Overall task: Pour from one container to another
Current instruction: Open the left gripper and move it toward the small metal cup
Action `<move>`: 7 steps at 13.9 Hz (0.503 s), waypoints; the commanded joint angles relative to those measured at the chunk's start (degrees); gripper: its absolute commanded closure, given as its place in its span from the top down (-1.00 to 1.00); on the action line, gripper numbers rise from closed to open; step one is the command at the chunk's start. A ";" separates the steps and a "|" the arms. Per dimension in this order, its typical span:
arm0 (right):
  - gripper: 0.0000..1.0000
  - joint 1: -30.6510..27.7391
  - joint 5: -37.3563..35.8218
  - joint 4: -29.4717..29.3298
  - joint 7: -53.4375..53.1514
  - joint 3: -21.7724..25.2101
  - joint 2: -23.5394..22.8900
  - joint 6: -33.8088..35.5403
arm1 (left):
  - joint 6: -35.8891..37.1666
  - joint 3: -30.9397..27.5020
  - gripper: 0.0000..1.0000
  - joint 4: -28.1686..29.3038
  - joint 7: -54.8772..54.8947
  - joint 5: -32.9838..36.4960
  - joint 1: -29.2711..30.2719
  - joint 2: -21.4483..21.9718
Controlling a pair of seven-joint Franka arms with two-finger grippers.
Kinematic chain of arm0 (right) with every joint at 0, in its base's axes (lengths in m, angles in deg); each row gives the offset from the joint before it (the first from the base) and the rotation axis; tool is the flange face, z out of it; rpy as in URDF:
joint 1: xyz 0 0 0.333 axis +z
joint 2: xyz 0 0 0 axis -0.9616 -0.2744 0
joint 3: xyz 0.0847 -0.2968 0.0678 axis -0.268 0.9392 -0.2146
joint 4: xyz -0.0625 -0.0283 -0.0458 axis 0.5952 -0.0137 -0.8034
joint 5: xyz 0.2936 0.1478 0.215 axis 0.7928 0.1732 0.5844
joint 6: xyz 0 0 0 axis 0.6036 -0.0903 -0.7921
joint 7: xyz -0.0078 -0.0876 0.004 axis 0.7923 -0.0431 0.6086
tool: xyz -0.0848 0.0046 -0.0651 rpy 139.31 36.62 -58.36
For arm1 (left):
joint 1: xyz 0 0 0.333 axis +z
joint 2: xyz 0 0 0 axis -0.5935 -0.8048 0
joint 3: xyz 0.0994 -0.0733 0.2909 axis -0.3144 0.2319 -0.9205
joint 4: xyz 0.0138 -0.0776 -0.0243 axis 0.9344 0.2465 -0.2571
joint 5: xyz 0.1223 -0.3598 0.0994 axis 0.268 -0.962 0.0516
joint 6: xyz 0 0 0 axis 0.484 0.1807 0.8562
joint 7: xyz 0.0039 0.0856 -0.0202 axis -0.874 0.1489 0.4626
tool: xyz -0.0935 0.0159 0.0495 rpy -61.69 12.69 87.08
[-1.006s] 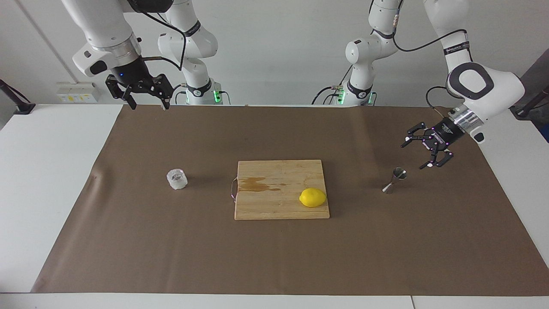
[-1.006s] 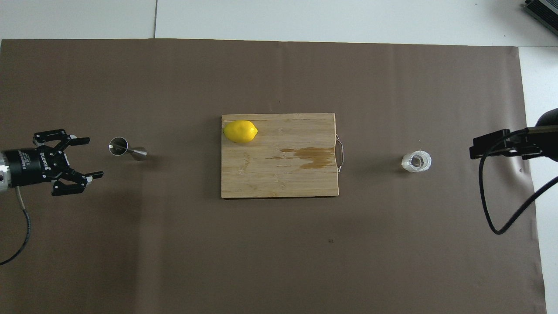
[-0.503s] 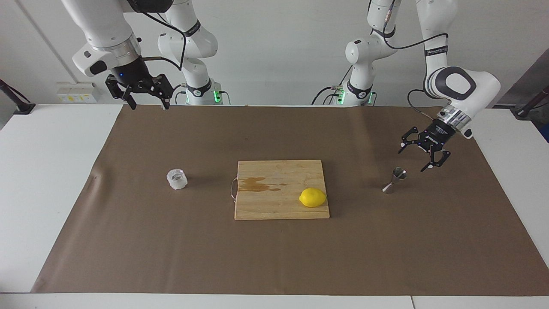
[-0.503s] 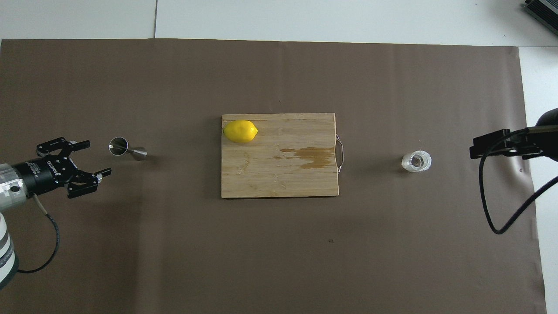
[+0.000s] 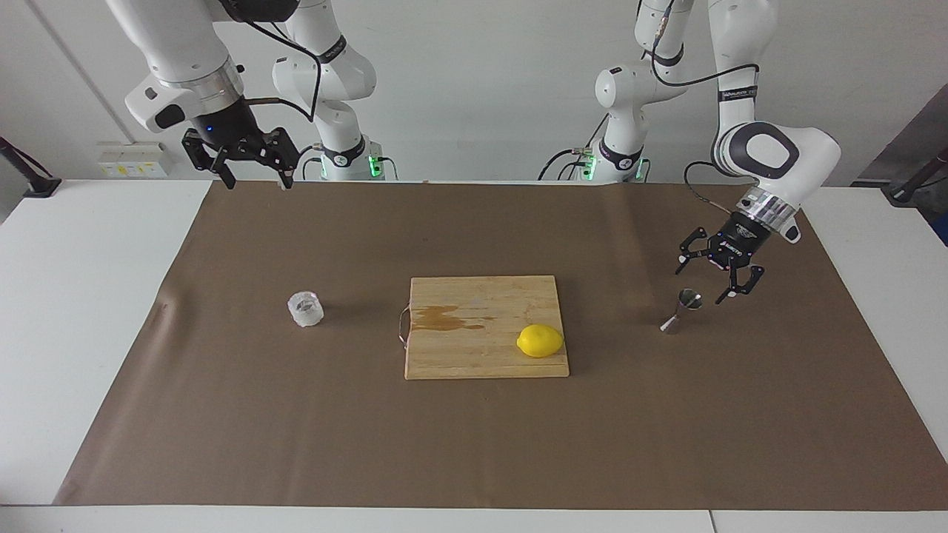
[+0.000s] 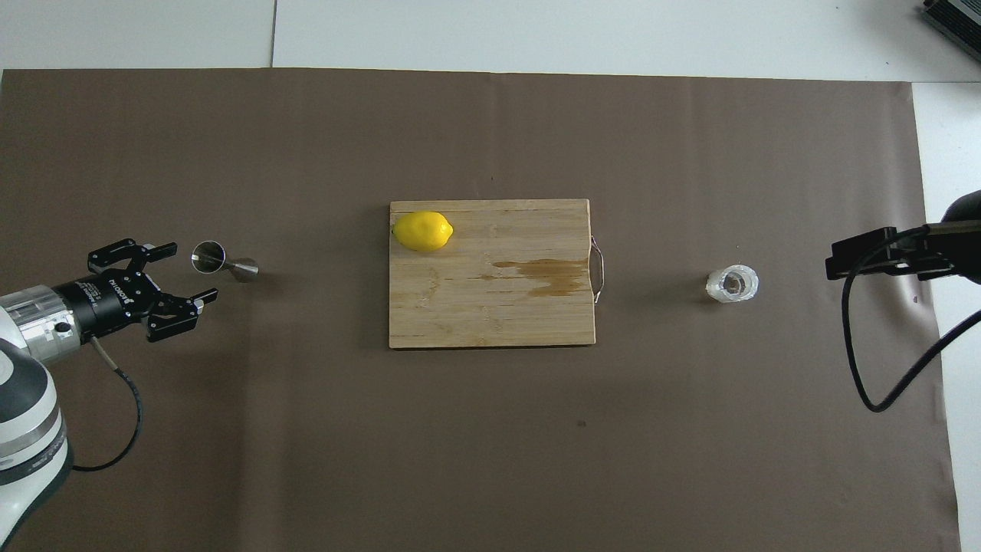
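While the clear cup point(image 5: 305, 309) sits upright on the brown mat toward the right arm's end of the tabletop, nothing touches it, so the pouring vessel looks not yet picked up. It stands well apart from the steel jigger point(image 5: 682, 311), which stands upright toward the left arm's end, its open mouth turned up as a receiver should be. Between the two lies a wooden cutting board point(image 5: 474, 296) with a dark wet-looking stain near its wire handle and a lemon point(image 5: 540, 340) resting on the corner toward the jigger.

Just beside the jigger hangs the left end effector point(image 5: 712, 281), tilted down toward it with fingers spread apart and nothing between them; my guess is that it is lined up to steady or take the jigger. Raised near the mat's edge at the cup's end, the right end effector point(image 5: 254, 176) also has its fingers apart and empty, and this arm waits.

Under everything, the brown mat point(image 5: 474, 444) covers most of the white tabletop point(image 5: 89, 296), with a small crease near the cup's end. A plain pale wall rises by the arm bases, with a socket strip point(image 5: 133, 159) at the right arm's end.
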 commanded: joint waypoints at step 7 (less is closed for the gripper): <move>1.00 -0.12 0.90 0.08 -0.39 0.23 0.48 0.94 | -6.39 -0.41 1.00 -0.64 -0.02 -4.23 -4.24 -2.48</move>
